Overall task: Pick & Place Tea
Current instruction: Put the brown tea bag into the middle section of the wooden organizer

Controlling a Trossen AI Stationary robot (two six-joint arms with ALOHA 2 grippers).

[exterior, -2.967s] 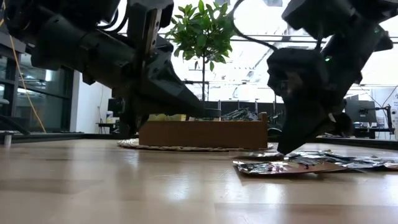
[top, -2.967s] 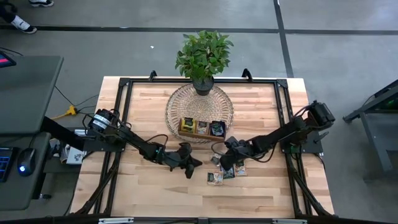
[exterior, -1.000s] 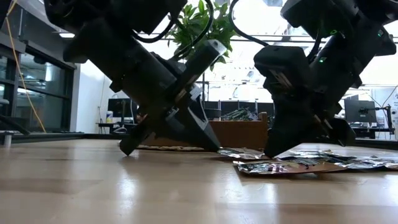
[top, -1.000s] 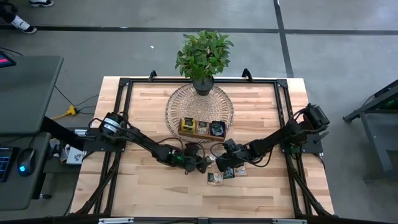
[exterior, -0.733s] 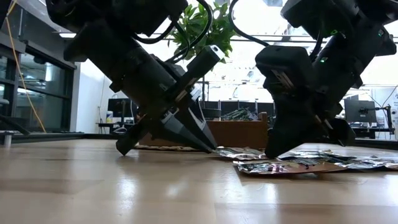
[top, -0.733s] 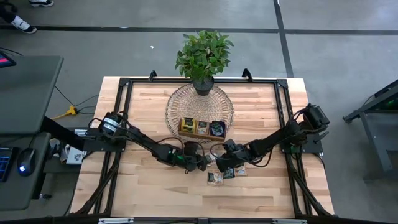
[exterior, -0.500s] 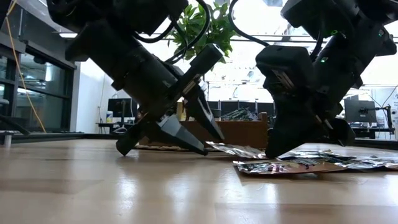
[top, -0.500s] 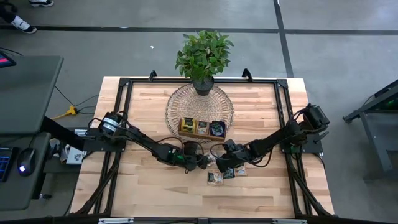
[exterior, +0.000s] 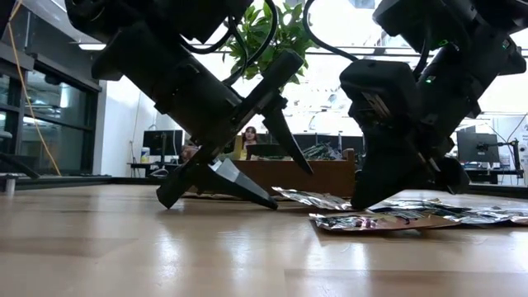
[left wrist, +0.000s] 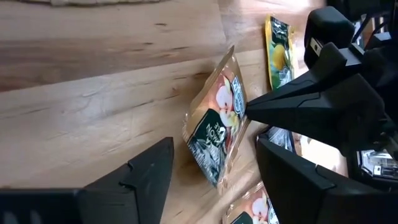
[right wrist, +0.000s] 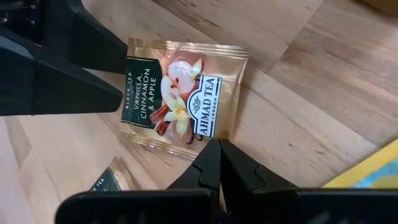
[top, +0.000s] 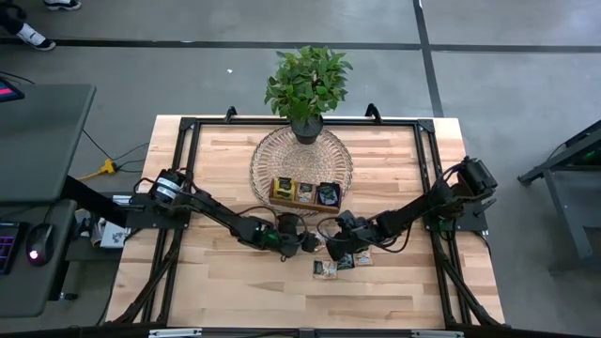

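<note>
While the flat square tea sachet with a pinkish, dark-green-edged wrapper (right wrist: 181,99) lies on the pale wooden table (top: 225,282) in front of the brown wooden three-compartment tray (top: 305,194), its printed lines run lengthwise toward the right gripper (right wrist: 217,163), whose fingers are pressed together at its edge. One corner tilts up. Closed a second ago, the left gripper (exterior: 280,177) now spreads its fingers beside the sachet
</note>
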